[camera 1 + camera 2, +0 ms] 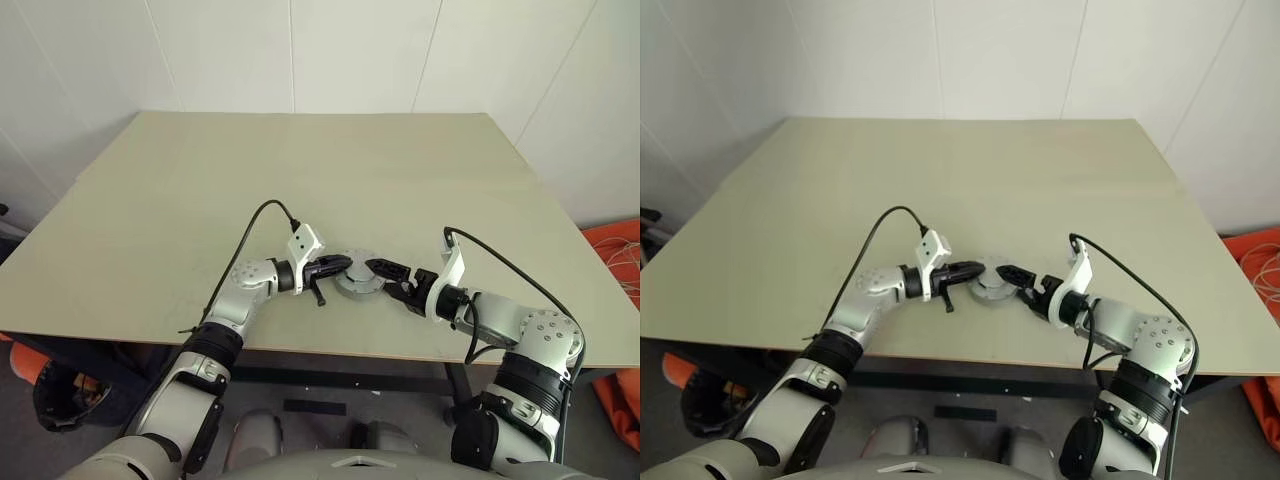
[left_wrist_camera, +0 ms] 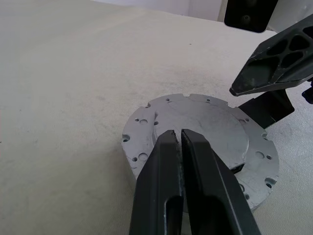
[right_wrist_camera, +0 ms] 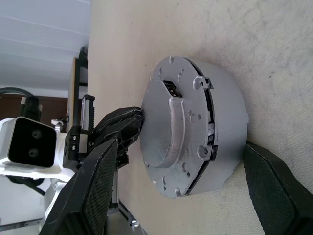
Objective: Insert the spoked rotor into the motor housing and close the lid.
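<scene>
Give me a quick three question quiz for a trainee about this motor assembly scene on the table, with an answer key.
1. True or false: the lid already lies flat on top of the motor housing.
2. Which gripper has its fingers pressed together: A) the left gripper, B) the right gripper, C) both?
3. Where does the housing sit relative to the right gripper's two fingers?

Key:
1. True; the grey disc covers the housing, and no windings show.
2. A; the left gripper is shut, with its tips over the lid's edge.
3. Between them; the open fingers straddle the housing on the table.
</scene>
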`<state>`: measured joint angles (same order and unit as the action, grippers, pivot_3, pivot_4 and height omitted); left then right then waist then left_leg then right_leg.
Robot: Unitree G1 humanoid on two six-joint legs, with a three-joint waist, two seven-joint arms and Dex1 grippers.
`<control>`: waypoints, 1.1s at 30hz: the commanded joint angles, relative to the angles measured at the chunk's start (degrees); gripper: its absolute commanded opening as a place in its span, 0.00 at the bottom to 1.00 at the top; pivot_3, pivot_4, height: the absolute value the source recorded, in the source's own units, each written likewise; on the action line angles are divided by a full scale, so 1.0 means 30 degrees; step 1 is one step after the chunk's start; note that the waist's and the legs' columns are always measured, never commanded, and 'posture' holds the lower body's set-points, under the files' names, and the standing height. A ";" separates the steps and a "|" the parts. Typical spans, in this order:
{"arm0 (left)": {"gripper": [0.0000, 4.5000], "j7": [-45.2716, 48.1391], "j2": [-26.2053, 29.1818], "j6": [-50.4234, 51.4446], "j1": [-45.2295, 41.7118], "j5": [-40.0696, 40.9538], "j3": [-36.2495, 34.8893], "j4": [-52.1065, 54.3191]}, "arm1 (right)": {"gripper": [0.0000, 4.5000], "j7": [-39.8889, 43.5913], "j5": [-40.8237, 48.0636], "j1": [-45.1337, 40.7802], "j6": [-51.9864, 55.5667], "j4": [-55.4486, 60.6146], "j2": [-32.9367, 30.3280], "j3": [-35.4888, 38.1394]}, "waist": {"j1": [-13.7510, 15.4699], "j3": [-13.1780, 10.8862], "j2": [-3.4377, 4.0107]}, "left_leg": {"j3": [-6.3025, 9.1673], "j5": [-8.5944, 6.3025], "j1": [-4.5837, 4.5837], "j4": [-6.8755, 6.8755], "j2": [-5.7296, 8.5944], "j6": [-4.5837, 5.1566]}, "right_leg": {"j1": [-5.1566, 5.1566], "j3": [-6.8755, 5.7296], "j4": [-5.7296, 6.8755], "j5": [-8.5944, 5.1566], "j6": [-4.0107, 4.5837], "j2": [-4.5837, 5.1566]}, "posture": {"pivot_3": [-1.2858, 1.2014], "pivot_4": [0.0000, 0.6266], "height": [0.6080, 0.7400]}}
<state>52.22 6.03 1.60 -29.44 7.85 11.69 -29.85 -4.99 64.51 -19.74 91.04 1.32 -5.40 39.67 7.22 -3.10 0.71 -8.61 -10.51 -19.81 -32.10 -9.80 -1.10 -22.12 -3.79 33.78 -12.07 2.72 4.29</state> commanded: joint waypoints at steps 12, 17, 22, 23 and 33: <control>0.04 0.0030 0.0043 -0.0048 -0.0003 -0.0015 0.0035 0.0082 | 0.88 -0.0439 0.1909 0.0275 0.0219 -0.0897 0.1613 -0.0098 | -0.0058 0.0024 -0.0001 | -0.0014 0.0007 -0.0023 0.0068 -0.0009 -0.0012 | -0.0008 -0.0012 -0.0018 -0.0001 0.0001 -0.0003 | 0.52 0.00 1.00; 0.04 0.0078 0.0003 -0.0065 -0.0030 -0.0014 0.0037 0.0001 | 0.52 -0.1160 0.2456 0.0085 0.0021 -0.0518 0.2029 0.0148 | -0.0076 0.0023 0.0003 | -0.0017 0.0013 -0.0048 0.0069 -0.0007 -0.0021 | -0.0063 -0.0011 -0.0022 -0.0001 0.0000 -0.0002 | 0.52 0.00 1.00; 0.04 0.0098 -0.0078 -0.0113 -0.0037 -0.0049 0.0023 -0.0065 | 0.26 -0.1736 0.2851 0.0120 -0.0209 -0.0440 0.2052 0.0095 | -0.0080 0.0025 0.0010 | -0.0026 0.0031 -0.0022 0.0081 -0.0014 -0.0051 | -0.0063 -0.0016 -0.0028 -0.0002 -0.0001 -0.0002 | 0.52 0.00 1.00; 0.04 0.0091 -0.0095 -0.0122 -0.0045 -0.0057 0.0014 -0.0086 | 0.26 -0.1855 0.2929 0.0097 -0.0310 -0.0444 0.2051 0.0127 | -0.0081 0.0025 0.0010 | -0.0027 0.0032 -0.0036 0.0080 -0.0014 -0.0052 | -0.0059 -0.0015 -0.0027 -0.0002 -0.0001 -0.0002 | 0.52 0.00 1.00; 0.04 0.0049 -0.0139 -0.0197 -0.0062 -0.0072 -0.0032 -0.0180 | 0.26 -0.2616 0.3979 0.0236 -0.0620 -0.0407 0.1833 -0.0095 | -0.0054 0.0025 0.0010 | -0.0026 0.0036 -0.0051 0.0083 -0.0013 -0.0059 | -0.0076 -0.0016 -0.0030 -0.0002 -0.0003 -0.0002 | 0.52 0.00 1.00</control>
<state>52.21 5.87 1.01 -29.43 8.07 10.81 -29.86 -12.77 73.25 -18.12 89.84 -0.94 -0.56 41.32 7.06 -3.02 0.74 -8.69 -10.40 -19.96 -31.85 -9.84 -1.28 -22.36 -3.84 33.69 -12.08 2.71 4.29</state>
